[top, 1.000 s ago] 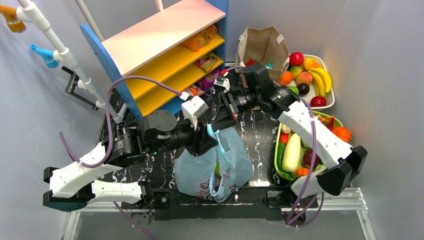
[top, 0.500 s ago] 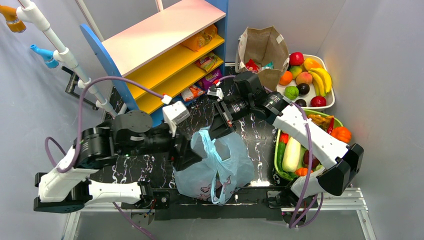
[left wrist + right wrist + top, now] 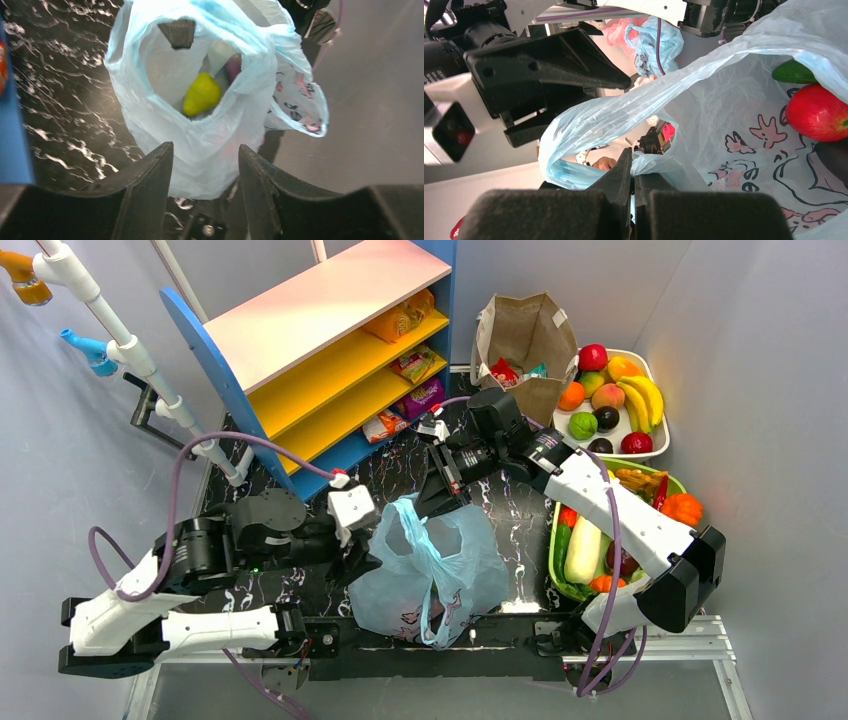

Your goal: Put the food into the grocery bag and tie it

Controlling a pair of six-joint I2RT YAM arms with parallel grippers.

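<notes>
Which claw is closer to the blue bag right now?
Right. The right claw is shut on the far handle of the grocery bag; the left claw stands open beside its left side.

Grocery bag (image 3: 430,560): one, near centre.
Brown paper bag (image 3: 525,330): one, far.
Shelf unit (image 3: 320,310): one, far left, three shelves.
Snack packets (image 3: 405,318) on the shelves: four.
Produce containers, right side: two, a white tray (image 3: 662,440) far and a green basket (image 3: 554,558) nearer.
</notes>
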